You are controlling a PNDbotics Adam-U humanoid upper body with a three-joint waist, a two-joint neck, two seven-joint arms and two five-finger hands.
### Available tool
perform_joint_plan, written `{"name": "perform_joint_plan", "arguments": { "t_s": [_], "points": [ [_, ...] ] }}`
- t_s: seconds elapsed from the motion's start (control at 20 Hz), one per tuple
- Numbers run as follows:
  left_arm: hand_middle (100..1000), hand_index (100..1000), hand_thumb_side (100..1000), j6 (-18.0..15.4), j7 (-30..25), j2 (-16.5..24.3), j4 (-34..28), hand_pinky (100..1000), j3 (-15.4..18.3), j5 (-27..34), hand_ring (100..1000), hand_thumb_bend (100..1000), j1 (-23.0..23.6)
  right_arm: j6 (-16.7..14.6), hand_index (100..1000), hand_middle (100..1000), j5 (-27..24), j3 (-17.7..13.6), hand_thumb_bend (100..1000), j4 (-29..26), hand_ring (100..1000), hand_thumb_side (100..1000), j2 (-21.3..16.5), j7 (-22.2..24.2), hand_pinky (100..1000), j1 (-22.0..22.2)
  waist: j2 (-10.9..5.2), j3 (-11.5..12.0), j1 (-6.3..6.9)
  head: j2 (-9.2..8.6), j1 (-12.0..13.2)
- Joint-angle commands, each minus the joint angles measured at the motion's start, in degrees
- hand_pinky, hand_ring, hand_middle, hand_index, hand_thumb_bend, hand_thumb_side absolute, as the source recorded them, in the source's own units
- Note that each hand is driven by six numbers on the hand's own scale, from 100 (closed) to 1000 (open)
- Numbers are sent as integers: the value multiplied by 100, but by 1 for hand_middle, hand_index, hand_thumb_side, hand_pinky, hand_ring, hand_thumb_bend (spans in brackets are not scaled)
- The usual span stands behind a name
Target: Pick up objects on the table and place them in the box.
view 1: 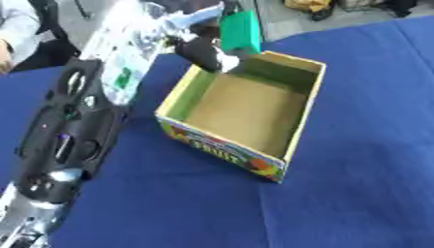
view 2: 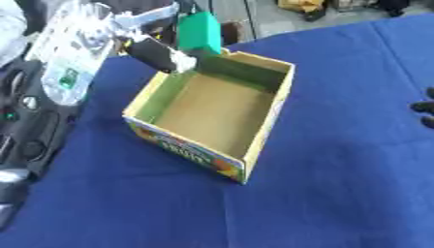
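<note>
My left hand (view 1: 202, 51) clamped on green block (view 1: 238, 30), above box (view 1: 305, 104) far-left corner. Right hand (view 2: 424, 114) at tabletop's right edge, grip unclear.

Count at this moment. Cardboard boxes: one (view 1: 246, 104), open-topped, standing on the blue-covered table (view 1: 364, 160) toward its far edge, with nothing visible inside. Green block-shaped objects: one (view 1: 239, 30), in the air above the box's far left corner. Robot hands in view: two, the left (view 1: 199, 48) beside the green object, the right (view 2: 424, 110) at the table's right edge.
</note>
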Motion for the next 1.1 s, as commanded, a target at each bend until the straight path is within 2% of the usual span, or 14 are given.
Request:
{"name": "perform_joint_plan", "arguments": {
  "t_s": [0.05, 0.3, 0.45, 0.85, 1.1],
  "points": [
    [704, 792, 473, 71, 232, -194, 239, 100, -15, -501, 393, 100, -106, -11, 856, 667, -33, 0, 100, -96, 859, 918, -53, 18, 852, -78, -91, -30, -47, -100, 62],
    [709, 793, 471, 155, 448, -485, 499, 100, -69, -1538, 399, 100, -66, -13, 857, 667, -46, 5, 100, -103, 859, 917, -21, 25, 852, -104, -47, -106, -50, -160, 116],
    [707, 792, 472, 101, 420, -574, 619, 100, -77, -1891, 400, 100, -45, -12, 857, 667, -49, 1, 100, -102, 860, 918, -12, 22, 852, -103, -33, -136, -48, -173, 132],
    [712, 797, 475, -12, 394, -690, 904, 100, -105, -2052, 411, 100, 33, -10, 857, 667, -51, -13, 100, -107, 860, 918, -9, 9, 852, -107, 5, -175, -26, -175, 125],
    [694, 839, 516, -58, 387, -735, 946, 100, -149, -2024, 408, 100, 81, -9, 857, 667, -53, -18, 100, -111, 861, 919, -9, -6, 852, -104, 19, -178, -19, -158, 93]
  ]
}}
